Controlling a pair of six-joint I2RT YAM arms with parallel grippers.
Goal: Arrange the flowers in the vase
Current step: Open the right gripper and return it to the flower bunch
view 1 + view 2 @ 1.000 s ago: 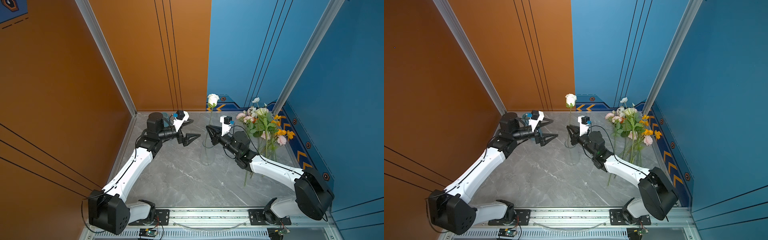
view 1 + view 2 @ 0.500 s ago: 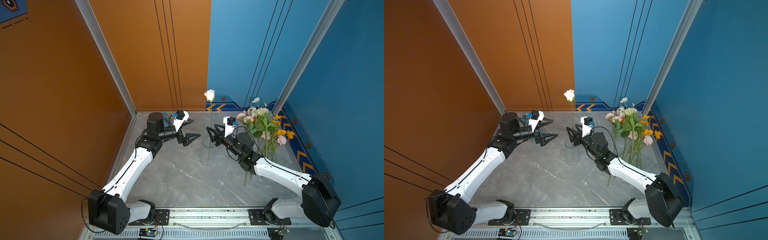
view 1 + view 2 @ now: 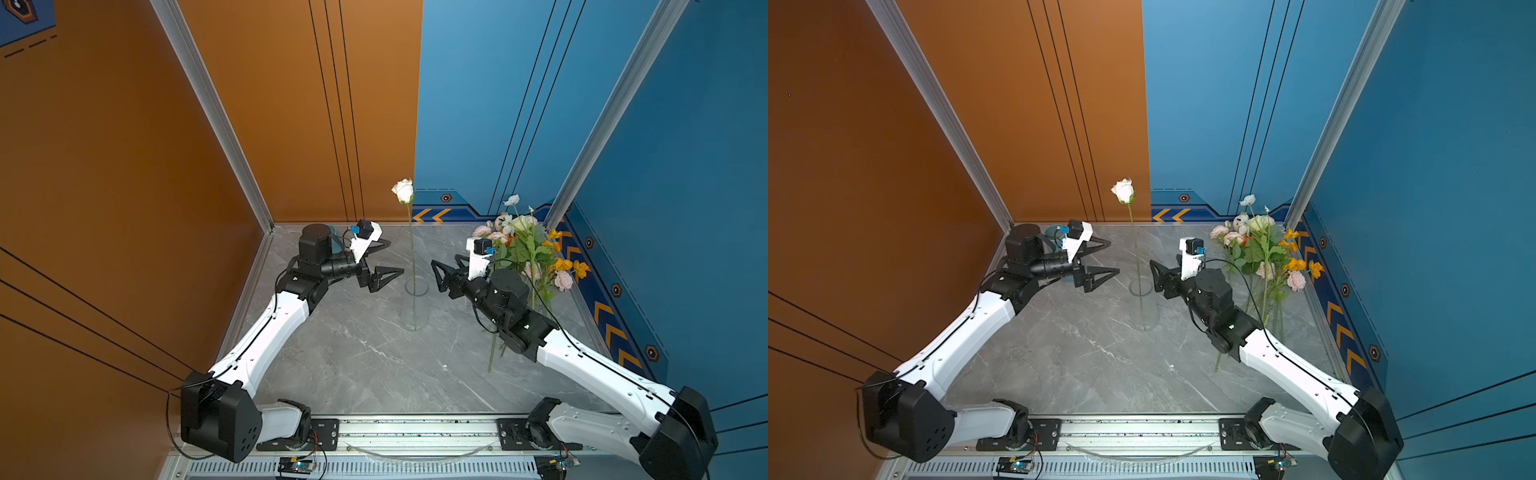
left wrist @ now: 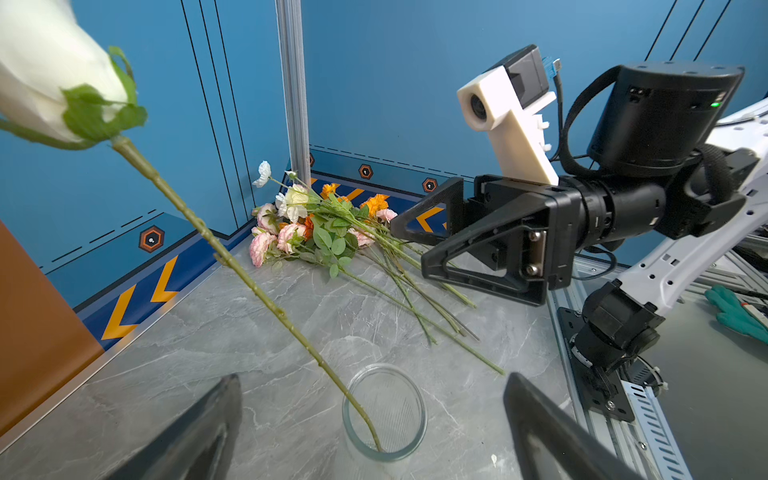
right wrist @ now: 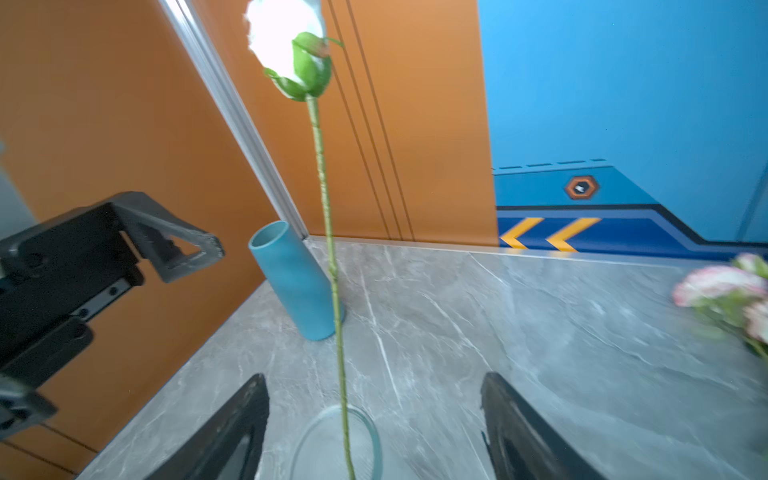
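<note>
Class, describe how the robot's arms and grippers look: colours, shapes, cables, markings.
Both the left arm and right arm have white shells between black joints. The left gripper and right gripper are black, with hollow triangular fingers. Each wrist carries a white camera mount with a blue plug and a black cable. A green light glows on one right-arm joint.

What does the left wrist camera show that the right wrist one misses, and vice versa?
Left wrist only: the orange blooms and long stems of the flower bunch lying on the grey marble table, the open right gripper from outside, a green glove. Right wrist only: a teal cylindrical vase by the orange wall, the open left gripper from outside. Both: the cream rose standing in the clear glass vase, the bunch's pink blooms.
</note>
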